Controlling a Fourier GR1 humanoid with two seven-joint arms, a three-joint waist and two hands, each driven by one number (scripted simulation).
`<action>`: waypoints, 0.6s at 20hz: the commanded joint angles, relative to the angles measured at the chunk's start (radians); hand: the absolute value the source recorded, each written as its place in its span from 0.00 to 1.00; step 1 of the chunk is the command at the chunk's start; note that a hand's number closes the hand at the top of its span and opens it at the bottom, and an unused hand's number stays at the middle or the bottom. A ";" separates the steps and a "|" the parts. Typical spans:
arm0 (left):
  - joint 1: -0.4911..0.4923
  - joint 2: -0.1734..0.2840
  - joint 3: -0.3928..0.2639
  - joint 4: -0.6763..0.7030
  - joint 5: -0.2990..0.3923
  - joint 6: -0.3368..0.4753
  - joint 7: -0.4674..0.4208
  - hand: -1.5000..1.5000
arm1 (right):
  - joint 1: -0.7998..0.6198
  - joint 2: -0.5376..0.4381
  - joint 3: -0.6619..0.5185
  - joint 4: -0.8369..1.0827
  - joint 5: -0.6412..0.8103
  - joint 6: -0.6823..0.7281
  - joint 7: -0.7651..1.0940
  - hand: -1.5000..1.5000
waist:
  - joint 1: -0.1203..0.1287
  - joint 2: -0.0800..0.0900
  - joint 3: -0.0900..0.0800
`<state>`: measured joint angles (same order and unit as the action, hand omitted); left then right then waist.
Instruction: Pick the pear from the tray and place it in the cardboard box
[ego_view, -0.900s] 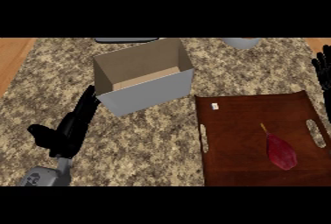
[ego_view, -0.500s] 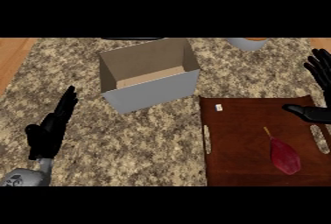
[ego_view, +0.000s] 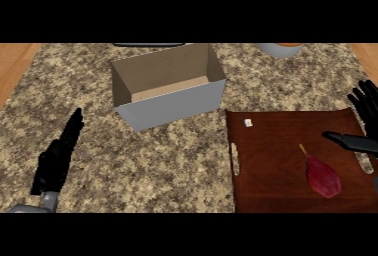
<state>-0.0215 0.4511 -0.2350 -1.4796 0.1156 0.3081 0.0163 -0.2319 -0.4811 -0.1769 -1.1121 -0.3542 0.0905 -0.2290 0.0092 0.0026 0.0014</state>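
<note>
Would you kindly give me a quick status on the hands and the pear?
Both hands open: left hand over counter, right hand at tray's right edge. Pear lying on tray, not held. Cardboard box open, nothing in the way.

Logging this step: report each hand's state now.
Left hand: open, holding nothing.
Right hand: open, holding nothing; pear lies on tray.

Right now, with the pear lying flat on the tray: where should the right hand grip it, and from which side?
Grip the pear across its wide red body, not the thin stem that points up-left. It lies flat on the tray, so come from above. The right hand, open at the tray's right edge, is nearest; its fingers should probably straddle the body's sides.
</note>
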 joint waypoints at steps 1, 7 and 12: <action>-0.003 -0.008 0.004 -0.006 -0.018 0.012 0.011 0.50 | 0.048 -0.135 0.032 0.056 0.071 0.160 -0.050 0.00 | -0.005 0.000 0.000; 0.014 0.007 0.000 -0.057 -0.011 -0.002 0.044 0.50 | 0.053 -0.368 0.163 0.026 0.244 0.332 -0.001 0.00 | 0.004 -0.004 -0.001; -0.033 -0.002 0.012 -0.015 -0.020 -0.006 0.055 0.50 | -0.033 -0.466 0.280 -0.009 0.316 0.518 0.089 0.00 | 0.008 0.000 -0.002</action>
<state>-0.0291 0.4497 -0.2289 -1.4922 0.0947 0.3079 0.0441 -0.2335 -0.8642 0.0289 -1.1042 -0.0931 0.4747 -0.1798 0.0150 0.0025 -0.0005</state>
